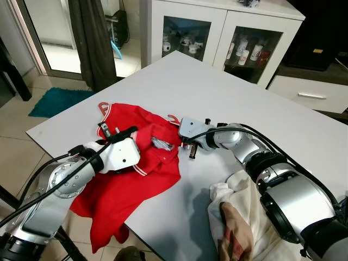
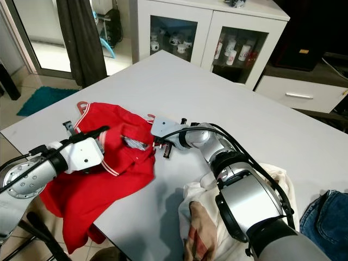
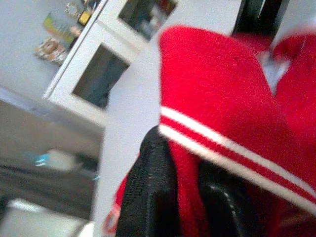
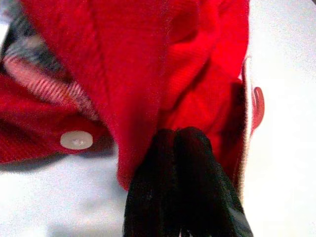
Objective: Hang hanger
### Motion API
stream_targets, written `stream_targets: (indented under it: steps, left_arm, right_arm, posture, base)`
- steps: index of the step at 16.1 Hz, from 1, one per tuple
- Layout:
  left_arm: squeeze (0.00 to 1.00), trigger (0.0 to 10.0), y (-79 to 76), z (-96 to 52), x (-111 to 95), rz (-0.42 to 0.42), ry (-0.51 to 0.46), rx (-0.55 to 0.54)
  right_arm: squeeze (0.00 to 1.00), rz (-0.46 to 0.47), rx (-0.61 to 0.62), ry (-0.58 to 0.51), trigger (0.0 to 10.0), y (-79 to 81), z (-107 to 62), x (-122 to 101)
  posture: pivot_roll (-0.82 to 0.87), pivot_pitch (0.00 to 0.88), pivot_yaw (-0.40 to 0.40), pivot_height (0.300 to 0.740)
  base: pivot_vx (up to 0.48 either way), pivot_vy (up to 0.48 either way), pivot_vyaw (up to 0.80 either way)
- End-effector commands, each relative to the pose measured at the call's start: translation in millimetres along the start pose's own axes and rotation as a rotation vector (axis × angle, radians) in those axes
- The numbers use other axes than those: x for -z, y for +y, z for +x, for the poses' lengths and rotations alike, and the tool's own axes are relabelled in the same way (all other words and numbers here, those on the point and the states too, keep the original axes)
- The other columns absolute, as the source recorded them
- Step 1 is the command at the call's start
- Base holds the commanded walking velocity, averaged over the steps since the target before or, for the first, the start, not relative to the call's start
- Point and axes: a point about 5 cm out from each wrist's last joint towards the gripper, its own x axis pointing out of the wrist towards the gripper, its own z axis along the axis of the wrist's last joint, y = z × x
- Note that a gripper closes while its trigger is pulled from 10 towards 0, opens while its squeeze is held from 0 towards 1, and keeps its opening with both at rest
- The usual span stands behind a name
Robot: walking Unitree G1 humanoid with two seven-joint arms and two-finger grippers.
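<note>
A red shirt (image 1: pixel 128 179) lies crumpled on the near left part of a white table (image 1: pixel 217 92), its lower part drooping over the near edge. A red hanger (image 1: pixel 103 109) is under the shirt: one end shows at the shirt's far left edge, and its other end pokes out at the far right of the shirt, lying flat on the table.

The left gripper (image 3: pixel 190 148) is at the shirt's left side, near the collar. In the left wrist view its two black fingers (image 3: pixel 148 197) stand apart around a loose fold of red cloth with a white stripe, so it is not clenched on the shirt. The right gripper (image 4: pixel 180 136) reaches in from the right, just beside the hanger's right end. In the right wrist view its fingers (image 4: pixel 170 187) are pressed together on the edge of the red fabric, next to a white button (image 4: pixel 76 140) and a bit of checked lining, so it is grasping the shirt.

A pale cloth (image 1: pixel 239 217) with a checked pattern is heaped on the near right of the table, under the right arm. Blue jeans (image 2: pixel 331 223) lie at the near right edge. Beyond the table stands a white cabinet (image 1: pixel 217 27) with glass doors and mugs inside, with a dark curtain (image 1: pixel 95 38) to its left. A teal rug (image 1: pixel 57 100) lies on the tiled floor at left.
</note>
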Motion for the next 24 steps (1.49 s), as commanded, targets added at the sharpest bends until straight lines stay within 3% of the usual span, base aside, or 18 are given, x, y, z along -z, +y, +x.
stream_targets:
  steps: [1,2,3,6,10,24]
  left_arm:
    - [1.00,10.0,-5.7,0.5,-11.2,-0.074,-0.064,0.045]
    - [0.82,10.0,-13.3,-0.6,-23.7,-0.187,-0.135,0.117]
    - [0.00,10.0,-19.5,-4.6,-32.6,-0.279,-0.181,0.191]
    - [0.00,10.0,-5.0,-12.3,-38.8,-0.401,-0.240,0.124]
    - [0.00,10.0,14.9,-35.2,-23.6,-0.539,-0.192,0.007]
    - [0.00,10.0,14.9,-35.2,-23.6,-0.539,-0.192,0.007]
  right_arm:
    - [0.00,0.012,0.006,0.011,10.0,-0.3,-2.2,4.5]
    - [0.00,0.014,0.009,0.010,10.0,-0.3,-2.2,4.5]
    - [0.00,0.015,0.011,0.012,10.0,-0.2,-2.4,5.3]
    - [0.00,0.018,0.014,0.018,10.0,0.9,-2.7,7.7]
    - [0.00,0.013,0.012,0.037,10.0,4.4,-2.2,12.4]
    - [0.00,0.013,0.012,0.037,10.0,4.4,-2.2,12.4]
  posture:
    - [0.19,0.007,-0.090,0.740]
    - [0.19,0.013,-0.088,0.740]
    - [0.19,0.013,-0.088,0.740]
    - [0.19,0.020,-0.087,0.740]
    - [0.20,0.024,-0.082,0.740]
    - [0.20,0.024,-0.082,0.740]
  base:
    - [0.000,0.000,0.00]
    - [0.000,0.000,0.00]
    - [0.000,0.000,0.00]
    - [0.000,0.000,0.00]
    - [0.000,0.000,0.00]
    - [0.000,0.000,0.00]
